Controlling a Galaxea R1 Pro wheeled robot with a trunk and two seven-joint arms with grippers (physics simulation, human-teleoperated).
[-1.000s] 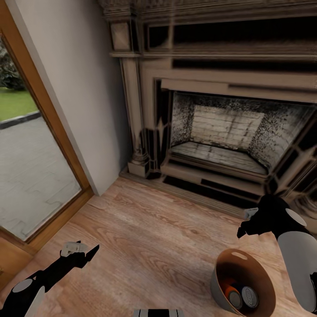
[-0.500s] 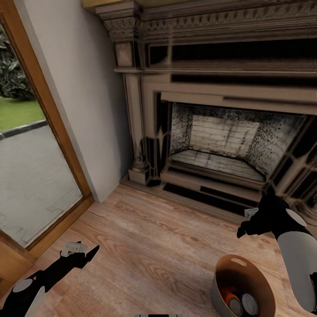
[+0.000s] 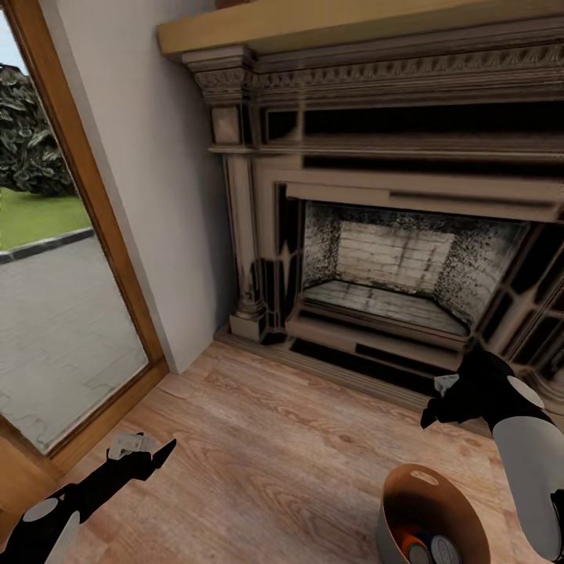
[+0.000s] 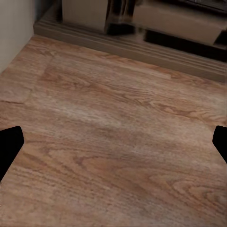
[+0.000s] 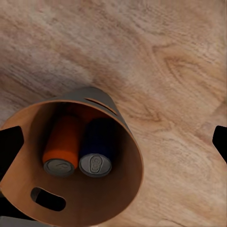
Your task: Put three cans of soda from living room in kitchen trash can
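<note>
The tash can (image 3: 427, 501), grey outside and tan-brown inside, stands on the pale wood floor at the lower right of the head view. The right wrist view looks into the tash can (image 5: 118, 189), where an orange can of soda (image 5: 61, 144) and a dark blue one (image 5: 97, 149) lie side by side with their silver tops up. My right gripper (image 3: 436, 399) hangs open above and behind the bin, holding nothing. My left gripper (image 3: 147, 448) is open and empty over bare floor at the lower left.
A large brick fireplace (image 3: 392, 266) with a dark carved surround and a wooden mantel (image 3: 313, 23) fills the wall ahead. A wood-framed glass door (image 3: 63, 313) on the left looks out to paving and grass. Wood floor (image 3: 282, 454) lies between the arms.
The head camera has tilted up, so more of the mantel shows and the bin sits lower in the picture. Both arms keep the same pose.
</note>
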